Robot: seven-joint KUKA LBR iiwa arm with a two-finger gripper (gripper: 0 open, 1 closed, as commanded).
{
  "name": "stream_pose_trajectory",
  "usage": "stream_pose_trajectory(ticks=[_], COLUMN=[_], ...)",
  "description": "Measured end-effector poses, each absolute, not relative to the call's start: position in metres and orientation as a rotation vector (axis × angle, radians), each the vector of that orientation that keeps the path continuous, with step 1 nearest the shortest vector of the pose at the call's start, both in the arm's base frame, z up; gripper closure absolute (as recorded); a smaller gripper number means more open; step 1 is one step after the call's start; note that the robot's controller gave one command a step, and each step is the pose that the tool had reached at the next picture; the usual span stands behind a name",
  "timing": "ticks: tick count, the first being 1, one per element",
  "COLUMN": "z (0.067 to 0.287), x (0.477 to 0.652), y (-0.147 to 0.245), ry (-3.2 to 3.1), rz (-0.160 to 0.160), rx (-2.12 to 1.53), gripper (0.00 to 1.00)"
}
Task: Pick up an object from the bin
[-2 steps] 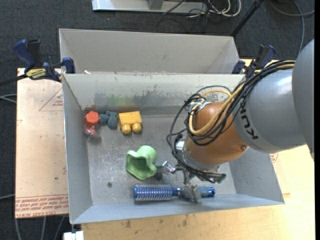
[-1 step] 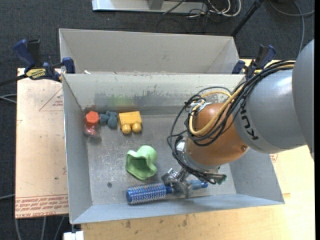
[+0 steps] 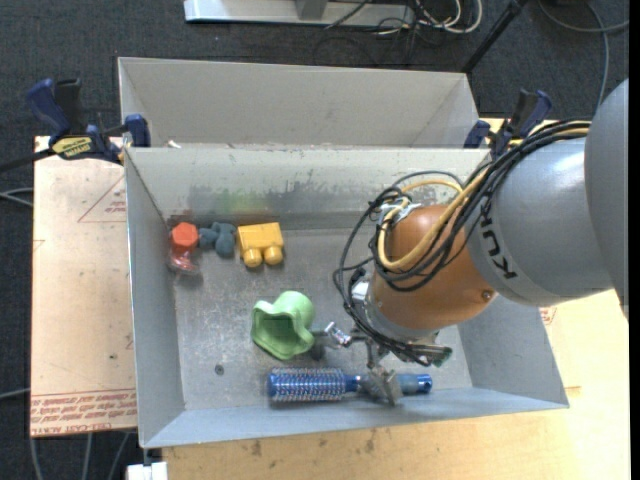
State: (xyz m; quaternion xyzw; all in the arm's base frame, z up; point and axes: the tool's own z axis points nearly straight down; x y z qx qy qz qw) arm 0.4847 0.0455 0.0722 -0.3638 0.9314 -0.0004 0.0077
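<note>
Your pincer (image 3: 386, 386) sat low at the six o'clock edge of the grey metal bin (image 3: 150, 298), over the handle of the blue bristled plastic hairbrush (image 3: 305, 385). Whether it was spread or pinching I could not tell. You wanted the close square across that handle, clear of the wall.

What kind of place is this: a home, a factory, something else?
Probably a robotics lab set up for grasping trials. A cabled arm reaches into a metal bin, which holds odd small things like a yellow block and a blue brush; cords lie on the carpet behind.
</note>
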Motion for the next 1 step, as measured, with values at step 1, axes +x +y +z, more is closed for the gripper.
stream_pose_trajectory(ticks=[1], z=[0.0713], x=[0.4825], y=[0.0444], ry=[2.921], rz=[-0.001], rx=[-1.139], gripper=[1.0])
